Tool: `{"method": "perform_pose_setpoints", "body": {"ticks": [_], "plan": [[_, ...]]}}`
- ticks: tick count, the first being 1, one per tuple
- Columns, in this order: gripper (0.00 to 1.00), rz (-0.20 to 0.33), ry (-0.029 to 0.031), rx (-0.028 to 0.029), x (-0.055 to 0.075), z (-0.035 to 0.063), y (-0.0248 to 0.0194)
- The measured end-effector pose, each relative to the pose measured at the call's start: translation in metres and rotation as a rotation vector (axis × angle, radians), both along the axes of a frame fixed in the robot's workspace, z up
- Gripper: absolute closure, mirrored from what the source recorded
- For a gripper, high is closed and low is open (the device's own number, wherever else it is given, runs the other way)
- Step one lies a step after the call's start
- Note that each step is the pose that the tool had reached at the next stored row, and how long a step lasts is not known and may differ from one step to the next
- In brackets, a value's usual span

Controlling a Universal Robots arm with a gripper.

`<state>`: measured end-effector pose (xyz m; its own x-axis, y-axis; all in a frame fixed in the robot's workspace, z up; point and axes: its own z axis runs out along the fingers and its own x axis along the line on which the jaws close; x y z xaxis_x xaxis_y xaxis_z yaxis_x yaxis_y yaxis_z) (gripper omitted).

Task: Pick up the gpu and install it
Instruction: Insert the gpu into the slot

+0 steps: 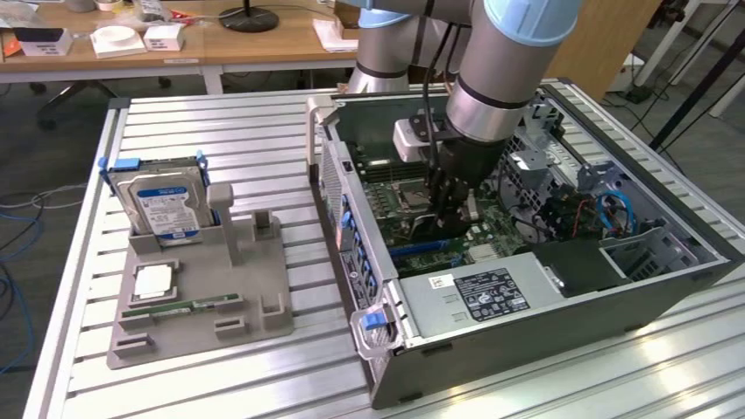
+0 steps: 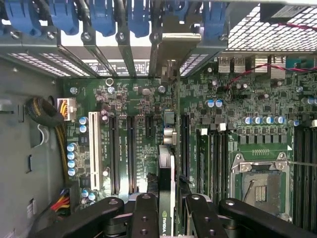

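The gpu (image 2: pixel 166 171) stands edge-on between my fingers (image 2: pixel 146 213), its cooler side carrying a green logo. Its silver end bracket (image 2: pixel 171 47) reaches the slot openings in the case's rear wall. My gripper (image 2: pixel 166 210) is shut on the gpu and holds it just over the green motherboard (image 2: pixel 138 99), in line with a black expansion slot beside the CPU socket (image 2: pixel 257 183). In the exterior view my gripper (image 1: pixel 448 214) reaches down inside the open computer case (image 1: pixel 524 332), and the arm hides most of the card.
Two long black slots (image 2: pixel 131 153) and a white slot (image 2: pixel 93 148) lie beside the card. Blue retention clips (image 2: pixel 104 17) line the rear wall. On the exterior view's left, a grey holder (image 1: pixel 198 297) carries a hard drive (image 1: pixel 163 201), a processor (image 1: pixel 153 281) and a memory stick (image 1: pixel 181 307).
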<state>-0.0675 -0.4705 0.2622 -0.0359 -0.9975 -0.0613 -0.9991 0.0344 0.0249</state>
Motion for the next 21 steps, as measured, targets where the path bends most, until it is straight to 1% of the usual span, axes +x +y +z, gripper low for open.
{"method": "perform_pose_setpoints", "body": {"ticks": [4, 6, 9, 12, 21], "plan": [[0.74, 0.000, 0.0001, 0.0004, 0.000, -0.0003, 0.0000], [0.74, 0.000, 0.0000, 0.0007, 0.000, -0.0022, 0.0001], [0.74, -0.002, 0.0014, 0.0005, 0.000, -0.0058, 0.0000], [0.74, -0.005, 0.0027, 0.0004, 0.000, -0.0098, 0.0010], [0.74, -0.006, 0.0029, 0.0002, 0.000, -0.0123, 0.0011]]}}
